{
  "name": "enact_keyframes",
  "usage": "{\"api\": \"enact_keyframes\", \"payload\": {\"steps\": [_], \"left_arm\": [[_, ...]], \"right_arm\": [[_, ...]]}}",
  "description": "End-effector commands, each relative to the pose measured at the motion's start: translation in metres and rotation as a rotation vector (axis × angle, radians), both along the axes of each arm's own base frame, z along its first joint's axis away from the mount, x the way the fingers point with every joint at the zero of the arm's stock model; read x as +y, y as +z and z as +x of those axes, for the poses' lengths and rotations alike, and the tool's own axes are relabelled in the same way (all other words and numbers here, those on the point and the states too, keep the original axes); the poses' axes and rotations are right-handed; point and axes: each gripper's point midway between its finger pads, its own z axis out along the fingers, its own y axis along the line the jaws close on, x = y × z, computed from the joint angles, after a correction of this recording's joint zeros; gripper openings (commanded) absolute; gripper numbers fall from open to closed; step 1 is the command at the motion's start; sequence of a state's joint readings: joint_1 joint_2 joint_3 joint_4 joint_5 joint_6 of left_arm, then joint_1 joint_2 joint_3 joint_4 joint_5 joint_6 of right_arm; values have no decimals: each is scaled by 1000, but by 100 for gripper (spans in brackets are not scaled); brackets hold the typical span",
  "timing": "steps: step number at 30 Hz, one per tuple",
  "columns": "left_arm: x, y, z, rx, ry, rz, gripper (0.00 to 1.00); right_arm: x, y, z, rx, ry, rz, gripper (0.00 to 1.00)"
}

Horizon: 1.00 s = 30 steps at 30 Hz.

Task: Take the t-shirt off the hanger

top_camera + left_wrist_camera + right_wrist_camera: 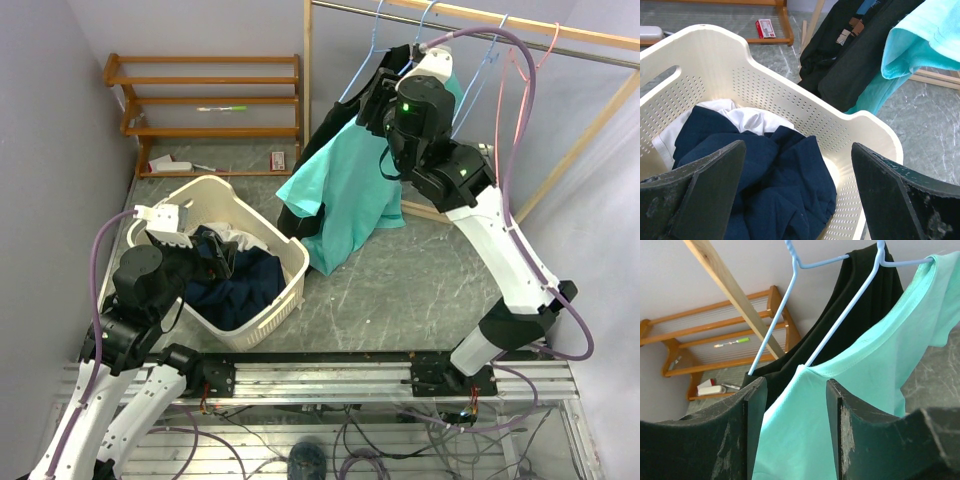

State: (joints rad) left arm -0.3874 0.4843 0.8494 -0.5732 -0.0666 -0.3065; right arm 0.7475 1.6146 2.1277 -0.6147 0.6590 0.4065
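T-shirt [850, 400] hangs on hanger [845, 310] — right hand [796, 390] at shoulder.

Robot lab, rigged like a laundry corner. Bare aluminium rail [330, 372] and loose cables [385, 440] up front; clothes rack [307, 80], basket [296, 262] and wooden shelf [200, 81] behind.

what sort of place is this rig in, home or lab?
Likely a lab mock-up of a laundry corner: clothes rail with a teal t-shirt on a hanger, a laundry basket holding clothes, plain booth walls.
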Motion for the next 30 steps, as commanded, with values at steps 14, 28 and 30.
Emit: {"api": "enact_keyframes", "payload": {"steps": [14, 28, 30], "left_arm": [[-3, 5, 0, -22, -14, -14, 98], [-7, 3, 2, -15, -39, -8, 65], [-8, 2, 3, -7, -40, -3, 57]], "right_arm": [[3, -28, 16, 56, -58, -61, 29], [-55, -43, -5, 78, -166, -91, 16], [-59, -45, -5, 81, -174, -94, 11]]}}
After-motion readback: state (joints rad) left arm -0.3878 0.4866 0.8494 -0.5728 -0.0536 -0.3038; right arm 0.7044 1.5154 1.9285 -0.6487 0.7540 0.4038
